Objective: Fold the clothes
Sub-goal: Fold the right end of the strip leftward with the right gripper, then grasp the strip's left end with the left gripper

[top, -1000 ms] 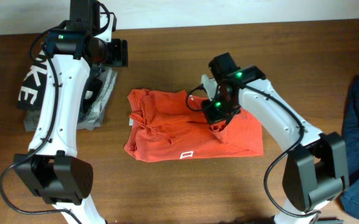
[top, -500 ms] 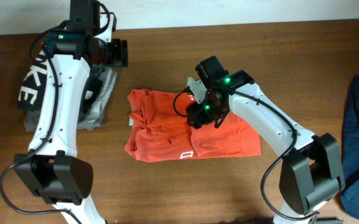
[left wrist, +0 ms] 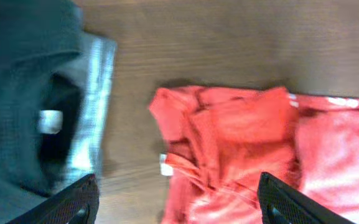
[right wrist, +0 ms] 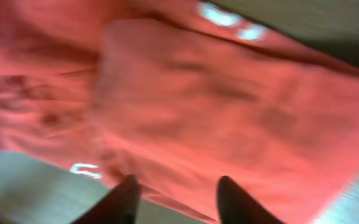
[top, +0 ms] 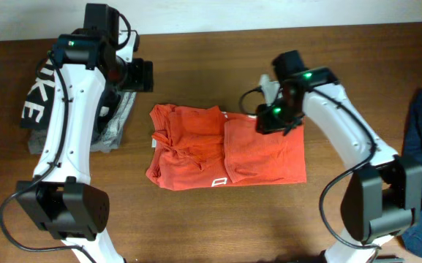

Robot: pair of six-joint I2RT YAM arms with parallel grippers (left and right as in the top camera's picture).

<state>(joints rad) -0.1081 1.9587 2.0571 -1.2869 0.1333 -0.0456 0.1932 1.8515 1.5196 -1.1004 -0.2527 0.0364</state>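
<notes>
Since the earlier frame, the right gripper [top: 273, 117] has pulled away from the middle of the shirt [top: 229, 150] to its upper right edge, and the cloth it was over now lies flat as a flap across the shirt's middle. Its jaws stand partly apart with nothing between them; the right wrist view shows only red cloth under the fingers [right wrist: 127, 198]. The left gripper [top: 143, 75] has hardly shifted. It hovers over bare table [top: 196, 44] beyond the shirt's upper left corner, jaws wide and empty.

The shirt lies at the centre of the table, roughly a rectangle, with a small white logo [top: 220, 181] near the front edge. Its right part looks smooth. Its left end [top: 163, 142] is bunched and creased. It lies apart from the grey garment [top: 119, 117] and the black garment [top: 31, 95] stacked at the left.

I judge the shirt light, soft and limp: it will sag and drag rather than hold a shape, and its layers may slip over each other when lifted. It is not fragile, so a firm pinch does no harm. The best holds look like the corners or edge of the crumpled left end, each taken through all layers, so that the end can be carried over the rest in one piece.
</notes>
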